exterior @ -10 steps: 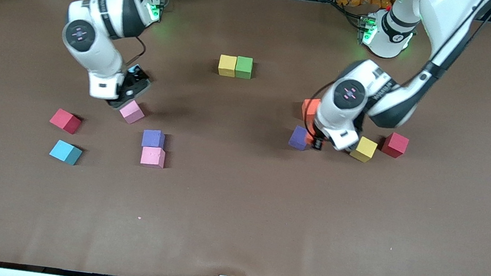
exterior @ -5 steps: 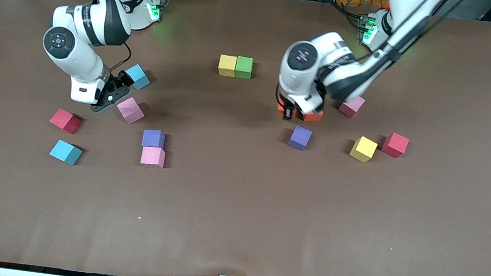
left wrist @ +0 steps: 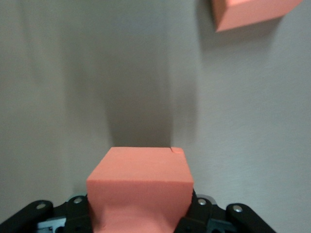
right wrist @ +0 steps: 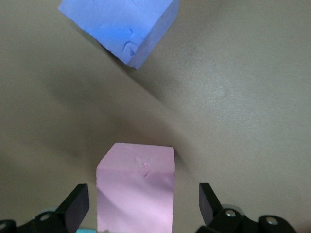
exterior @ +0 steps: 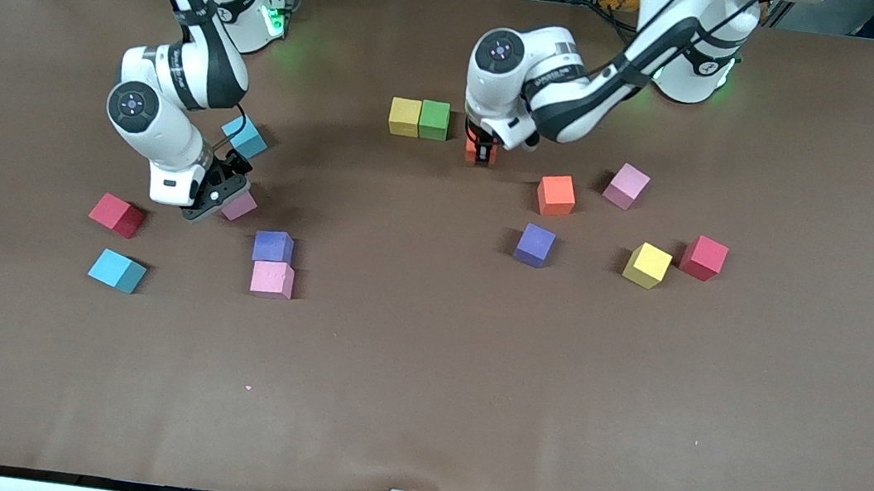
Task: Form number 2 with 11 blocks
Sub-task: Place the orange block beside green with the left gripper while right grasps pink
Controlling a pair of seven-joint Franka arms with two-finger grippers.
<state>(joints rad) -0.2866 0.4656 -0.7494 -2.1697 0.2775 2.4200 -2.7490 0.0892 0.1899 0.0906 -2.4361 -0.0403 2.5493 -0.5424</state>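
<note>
A pair of touching blocks sits toward the robots' edge of the table, with the left gripper and its held cube just beside them; five loose cubes lie toward the left arm's end, six more toward the right arm's end, two of those touching

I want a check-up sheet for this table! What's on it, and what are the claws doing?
Surface: brown table, a few small specks.
Job's things: yellow block and green block touching side by side; other blocks scattered toward both ends.
Clutter: nothing seen.
Claws: left claw shut on an orange block beside the green block; right claw open above a pink block.
Cables: black ones along the table's edges.
Surroundings: metal frames.
</note>
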